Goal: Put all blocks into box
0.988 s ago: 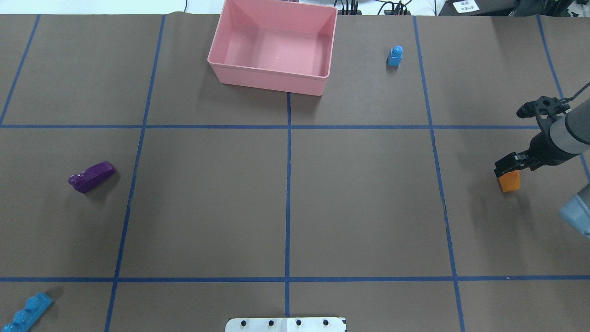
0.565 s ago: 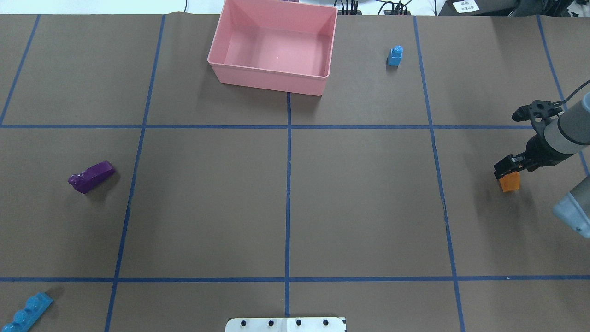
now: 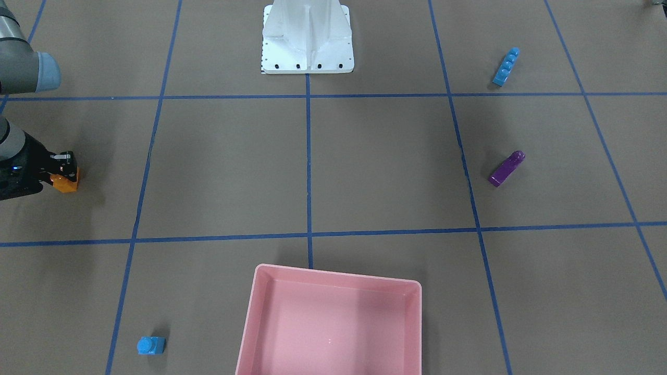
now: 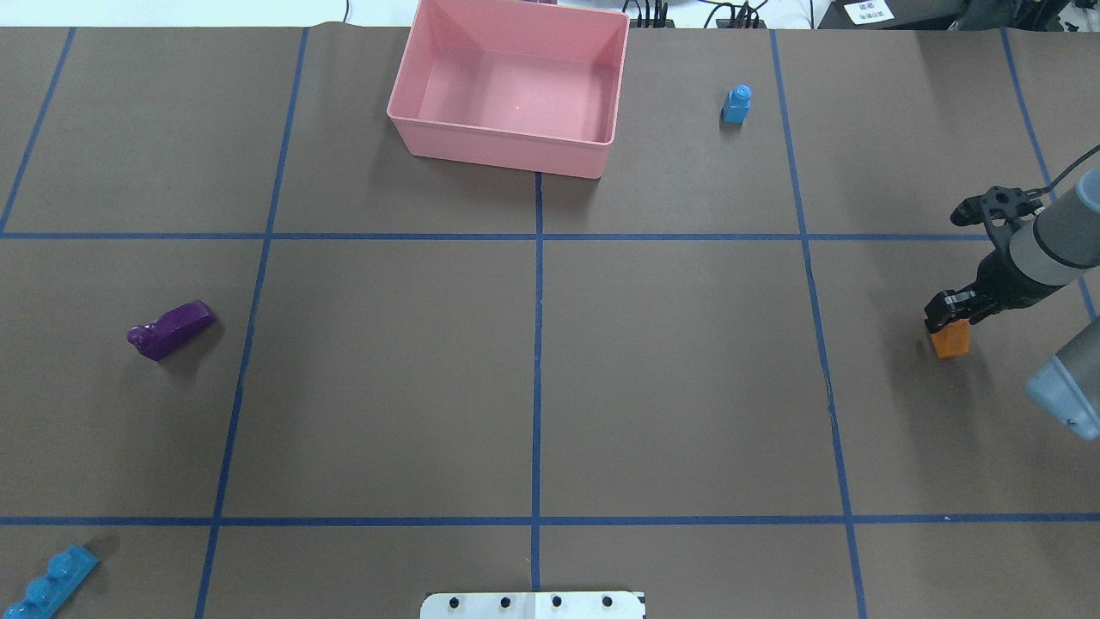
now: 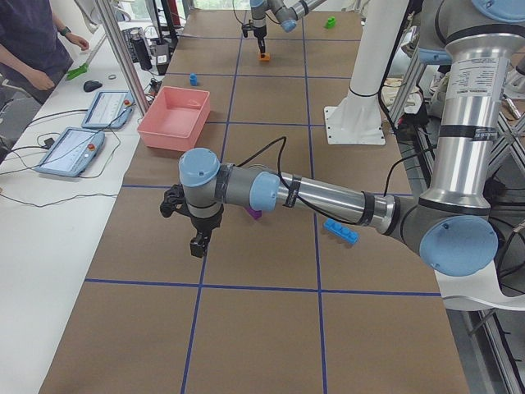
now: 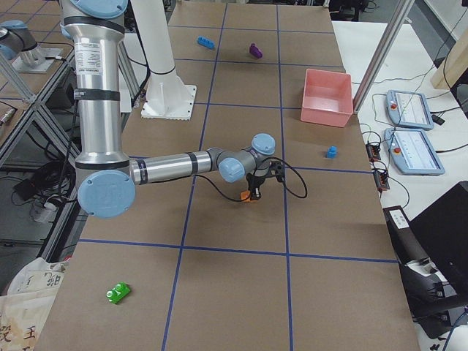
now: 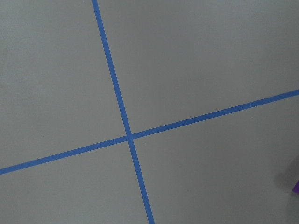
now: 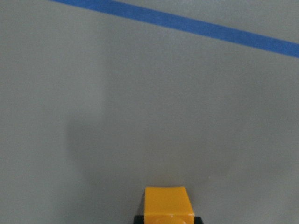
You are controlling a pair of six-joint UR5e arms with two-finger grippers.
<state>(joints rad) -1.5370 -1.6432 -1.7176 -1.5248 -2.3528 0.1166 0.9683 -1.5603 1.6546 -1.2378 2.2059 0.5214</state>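
My right gripper (image 4: 944, 317) is closing on the top of the orange brick (image 4: 950, 340) at the table's right side; the wrist view shows the brick (image 8: 168, 205) between the finger pads. The pink box (image 4: 503, 153) stands empty at the far middle. The short blue brick (image 4: 736, 105) stands to its right. The purple brick (image 4: 171, 329) lies at the left, the long blue brick (image 4: 51, 582) at the near left corner. The green brick (image 6: 118, 292) lies far out on my right. My left gripper (image 5: 197, 245) hangs over the table near the purple brick; I cannot tell whether it is open.
The white pedestal base (image 3: 307, 36) stands at the near middle edge. Blue tape lines (image 4: 537, 344) divide the brown table into squares. An operator (image 5: 33, 49) and tablets (image 5: 74, 152) are beside the far edge.
The right arm's wrist has shifted a little and its fingers have drawn in on the orange brick. The brick stays in about the same place. Nothing else has moved.
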